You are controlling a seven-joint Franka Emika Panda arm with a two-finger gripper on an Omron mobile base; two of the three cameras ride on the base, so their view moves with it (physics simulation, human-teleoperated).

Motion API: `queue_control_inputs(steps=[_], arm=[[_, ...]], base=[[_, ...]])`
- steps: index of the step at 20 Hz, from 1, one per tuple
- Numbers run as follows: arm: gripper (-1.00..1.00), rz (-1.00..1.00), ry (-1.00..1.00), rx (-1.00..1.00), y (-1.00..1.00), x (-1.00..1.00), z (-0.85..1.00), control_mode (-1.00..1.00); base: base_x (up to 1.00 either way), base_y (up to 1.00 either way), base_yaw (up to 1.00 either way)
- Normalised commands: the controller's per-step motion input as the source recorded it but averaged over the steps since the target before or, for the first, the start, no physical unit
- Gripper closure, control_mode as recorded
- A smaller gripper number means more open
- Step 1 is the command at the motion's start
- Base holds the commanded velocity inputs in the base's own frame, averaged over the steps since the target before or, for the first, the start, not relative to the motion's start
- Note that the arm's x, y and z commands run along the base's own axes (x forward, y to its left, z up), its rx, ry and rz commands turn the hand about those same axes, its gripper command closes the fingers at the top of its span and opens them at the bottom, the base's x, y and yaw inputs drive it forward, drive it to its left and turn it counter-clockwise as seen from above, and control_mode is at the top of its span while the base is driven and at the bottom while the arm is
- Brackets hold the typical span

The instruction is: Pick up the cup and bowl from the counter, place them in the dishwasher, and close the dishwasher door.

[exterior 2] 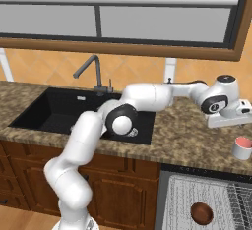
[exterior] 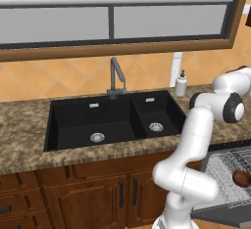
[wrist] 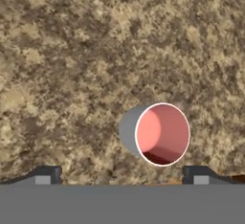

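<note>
The cup point(wrist: 161, 134) stands upright on the counter point(wrist: 95, 50), its salmon-red inside facing the hand view. My gripper point(wrist: 123, 176) hovers above it, open, with one fingertip point(wrist: 48, 175) well to one side of the cup and the other beside it. In the right base view the cup point(exterior 2: 242, 148) sits near the counter's point(exterior 2: 197, 135) front right, just below my hand point(exterior 2: 229, 118). The brown bowl point(exterior 2: 202, 213) lies in the dishwasher's wire rack point(exterior 2: 187, 194). The bowl point(exterior: 241, 178) also shows in the left base view, above the lowered dishwasher door point(exterior: 218, 217).
A black double sink point(exterior: 112, 120) with a grey faucet point(exterior: 116, 79) lies left of the arm. A white soap dispenser point(exterior: 181, 83) stands by the back wall. Wooden cabinets point(exterior: 98, 194) run under the counter. A window spans the wall above.
</note>
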Motion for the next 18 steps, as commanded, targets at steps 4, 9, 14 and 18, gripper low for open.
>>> queue_control_inputs(steps=[4, 9, 14, 18], arm=[[-1.0, -0.02, 0.01, 0.0, -0.5, 0.23, -0.23, -1.0], [-1.0, -0.01, 0.0, 0.0, -0.08, 0.04, -0.23, -1.0], [-1.0, 0.0, 0.0, 0.0, 0.02, 0.0, -0.36, -1.0], [-1.0, 0.0, 0.0, 0.0, -0.09, 0.0, -0.36, -1.0]], base=[[0.0, 0.0, 0.0], [0.0, 0.0, 0.0], [0.0, 0.0, 0.0], [0.0, 0.0, 0.0]])
